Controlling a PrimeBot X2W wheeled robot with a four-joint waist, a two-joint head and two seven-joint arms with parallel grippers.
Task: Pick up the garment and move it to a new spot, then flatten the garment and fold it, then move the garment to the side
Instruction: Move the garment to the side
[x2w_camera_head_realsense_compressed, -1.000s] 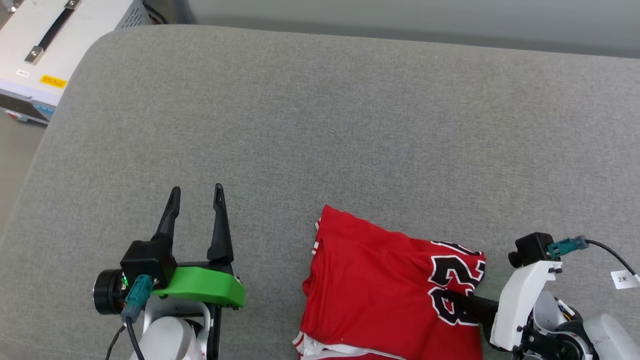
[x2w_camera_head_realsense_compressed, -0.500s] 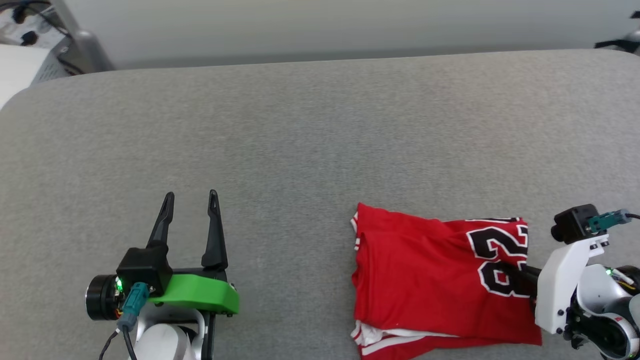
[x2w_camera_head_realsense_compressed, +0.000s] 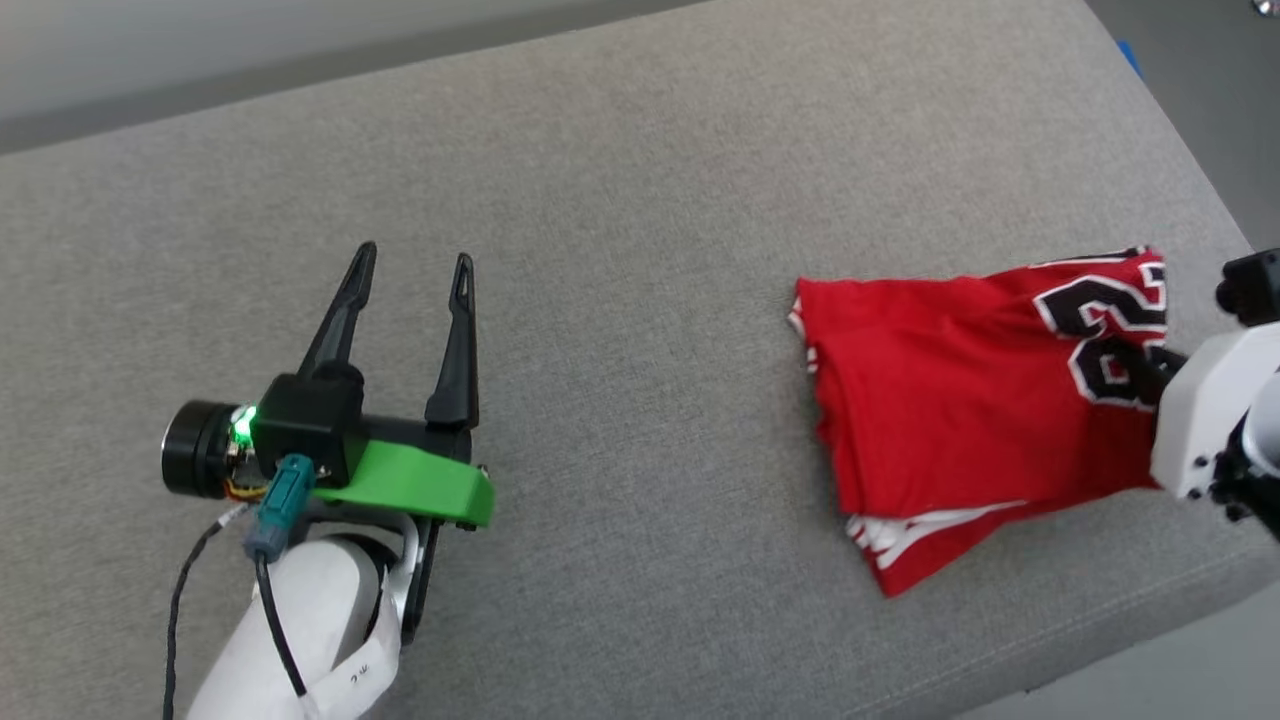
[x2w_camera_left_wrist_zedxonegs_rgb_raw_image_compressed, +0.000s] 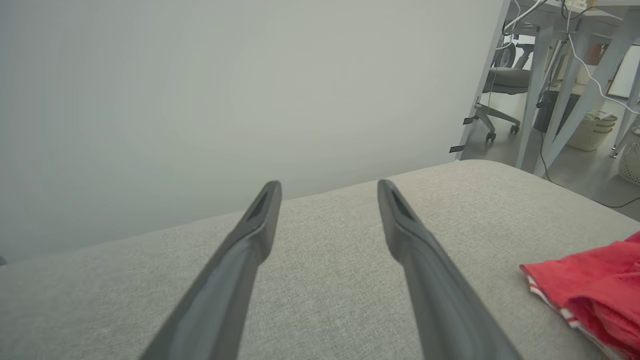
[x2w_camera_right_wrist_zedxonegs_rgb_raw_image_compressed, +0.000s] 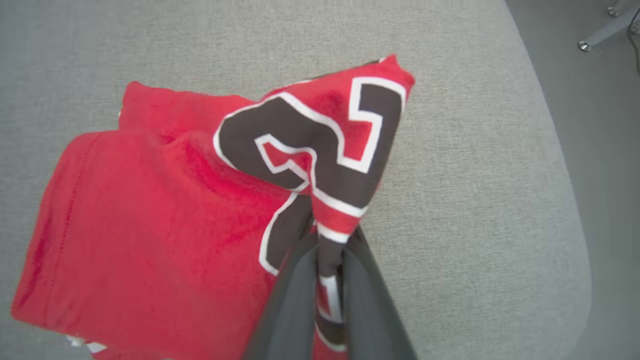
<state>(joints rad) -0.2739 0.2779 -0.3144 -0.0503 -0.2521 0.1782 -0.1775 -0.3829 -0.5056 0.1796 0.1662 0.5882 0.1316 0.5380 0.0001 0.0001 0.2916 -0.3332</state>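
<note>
My head has turned since a moment ago, so the folded red jersey T-shirt with black, white-outlined numerals now lies at the frame's right, not lower centre, near the right end of the grey fabric cushion. My right gripper is clamped on its numbered corner; my left gripper hovers spread and empty, lower left.

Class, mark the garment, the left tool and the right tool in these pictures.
garment (x2w_camera_head_realsense_compressed: 940, 400), head view, plain red middle of the fabric.
left tool (x2w_camera_head_realsense_compressed: 416, 254), head view, gap midway between its open fingertips.
right tool (x2w_camera_right_wrist_zedxonegs_rgb_raw_image_compressed: 331, 242), right wrist view, midway between fingertips pinching the printed fabric.
</note>
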